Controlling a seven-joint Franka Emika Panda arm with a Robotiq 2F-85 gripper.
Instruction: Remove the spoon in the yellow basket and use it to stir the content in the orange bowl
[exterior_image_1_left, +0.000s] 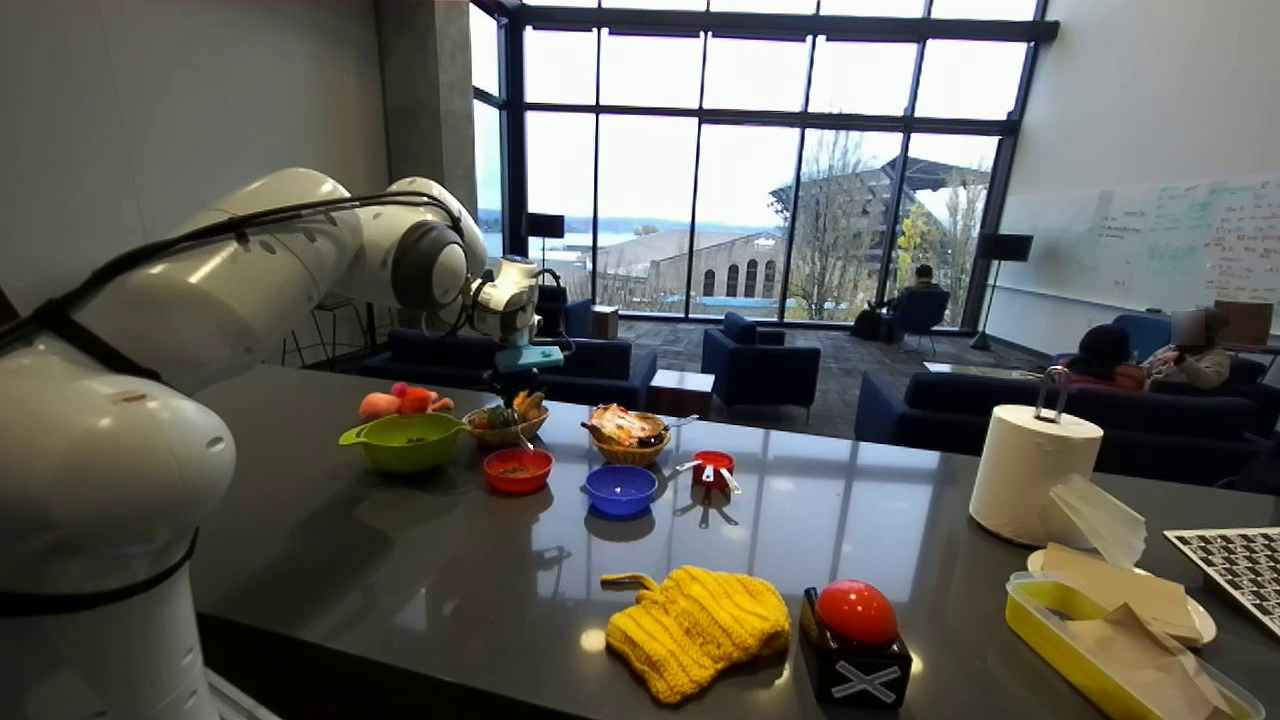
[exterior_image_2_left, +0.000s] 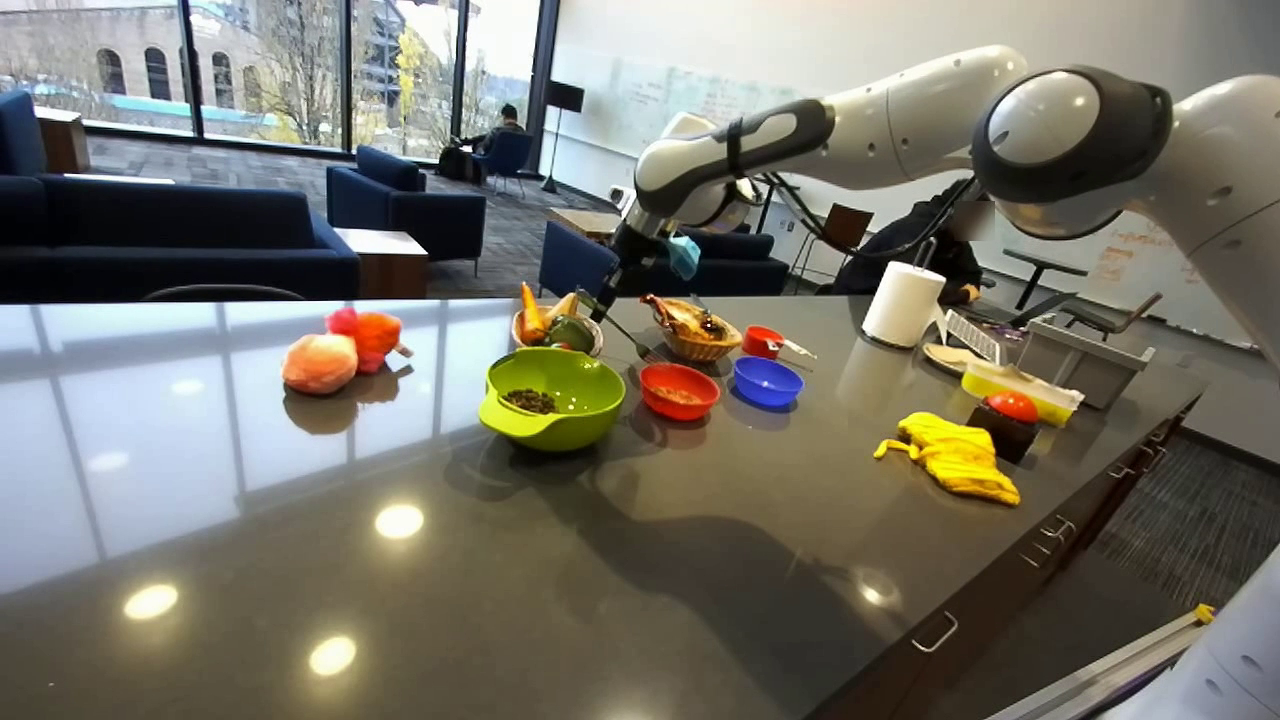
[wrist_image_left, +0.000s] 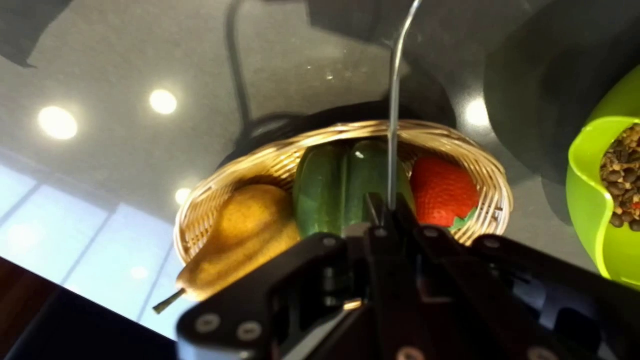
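Observation:
My gripper is shut on the spoon, a thin metal utensil whose far end looks tined in an exterior view. Its handle rises between the fingers and bends away past the rim of a wicker basket of fruit, which lies under the gripper. The spoon's end hangs near the back rim of the orange bowl, reddish with tan bits inside; whether it touches, I cannot tell. Of two yellowish wicker baskets, the yellow basket appears to be the one with brown mixed food, behind the orange bowl.
Beside the fruit basket stands a lime-green bowl with dark bits. A blue bowl and red measuring cups sit close by. Another metal handle sticks out of the yellow basket. Plush toys and a yellow knitted cloth lie farther off.

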